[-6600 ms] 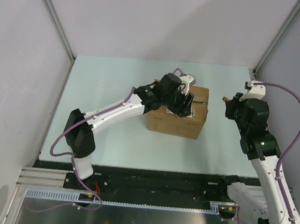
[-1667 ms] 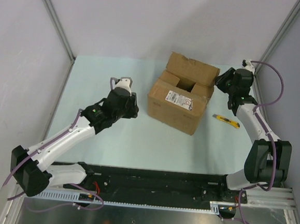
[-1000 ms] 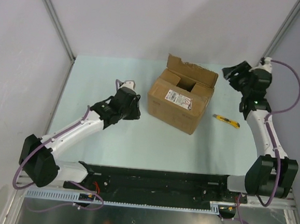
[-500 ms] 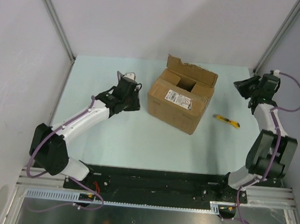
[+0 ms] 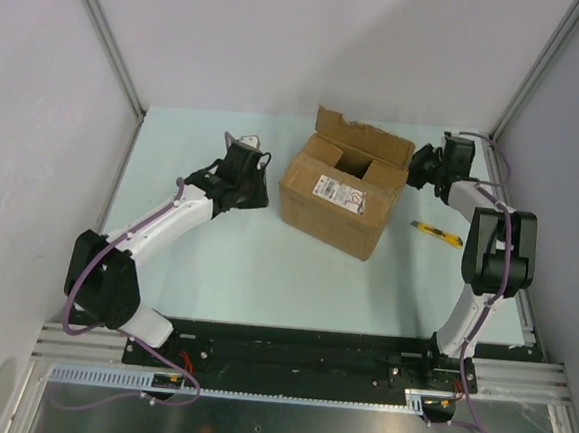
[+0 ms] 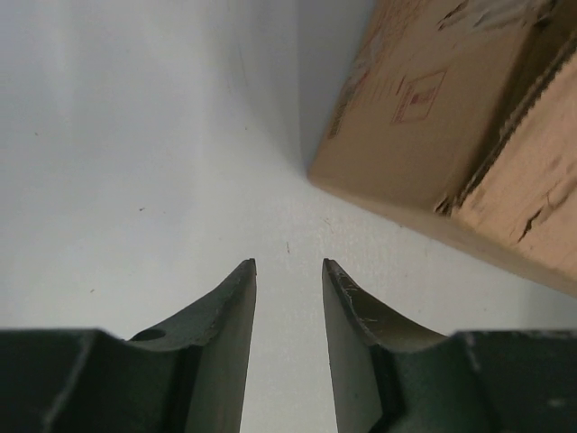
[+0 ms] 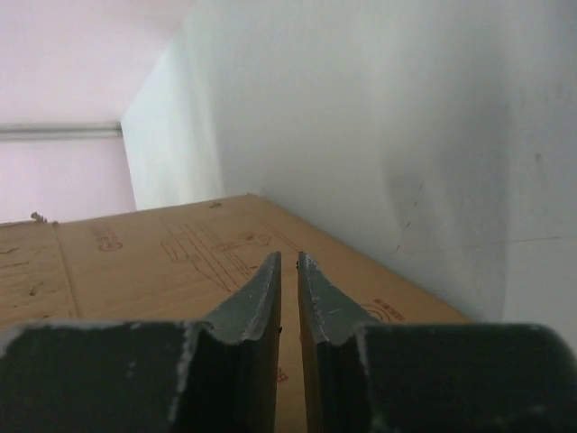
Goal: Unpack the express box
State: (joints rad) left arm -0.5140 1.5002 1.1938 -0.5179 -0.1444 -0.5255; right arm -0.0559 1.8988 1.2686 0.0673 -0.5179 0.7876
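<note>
The express box (image 5: 343, 203), brown cardboard with a white label on its near side, stands mid-table with its top flaps open. My left gripper (image 5: 258, 196) is open and empty, low over the table just left of the box. In the left wrist view (image 6: 288, 263) the box (image 6: 424, 117) fills the upper right. My right gripper (image 5: 416, 173) is at the box's right side. In the right wrist view (image 7: 288, 257) its fingers are almost together with nothing between them, their tips against the printed cardboard wall (image 7: 135, 262). The inside of the box is partly in view.
A yellow utility knife (image 5: 437, 234) lies on the table right of the box, near the right arm. White enclosure walls and metal corner posts (image 5: 103, 36) surround the pale table (image 5: 216, 261).
My right gripper has swung from the far right corner leftward to the box's right side. The box has shifted slightly left. My left gripper has moved left, away from the box.
</note>
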